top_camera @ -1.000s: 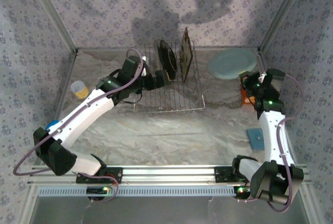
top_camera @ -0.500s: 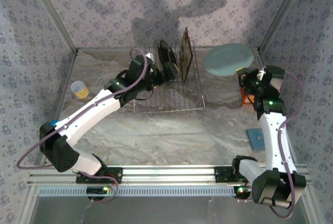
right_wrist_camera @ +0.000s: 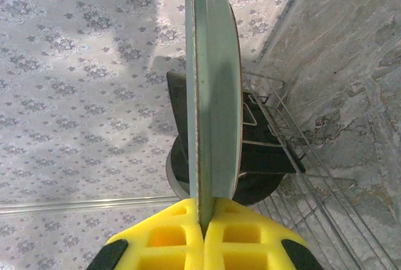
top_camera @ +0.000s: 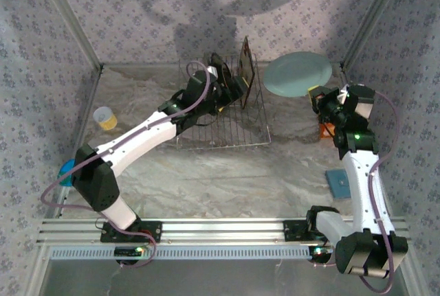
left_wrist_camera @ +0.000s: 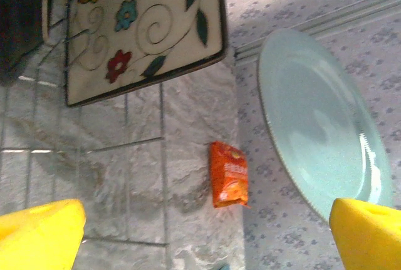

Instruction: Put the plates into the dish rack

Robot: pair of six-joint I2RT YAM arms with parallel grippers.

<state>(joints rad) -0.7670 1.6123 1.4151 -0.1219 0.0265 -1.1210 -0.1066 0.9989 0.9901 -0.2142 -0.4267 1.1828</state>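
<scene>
Right claw [right_wrist_camera: 203,225] grips pale plate [right_wrist_camera: 216,94], apparently airborne.

- 3 plates are counted: pale plate [top_camera: 298,75], square plate [top_camera: 245,59], dark plate [top_camera: 217,68].
- 1 rack [top_camera: 227,131] is seen.
- 1 cup [top_camera: 104,117] is seen.
- 1 orange packet [left_wrist_camera: 229,174] is seen.
- 1 blue pad [top_camera: 338,183] is seen.

the walls [top_camera: 137,7] on three sides are covered with a pale grey-lilac paper with small flower prints, and thin metal posts [top_camera: 69,18] stand in the corners. the table top [top_camera: 227,179] has a marble look in grey and beige, with an aluminium rail [top_camera: 220,227] along its near edge. soft dark shadows [top_camera: 199,35] lie on the back wall.
</scene>
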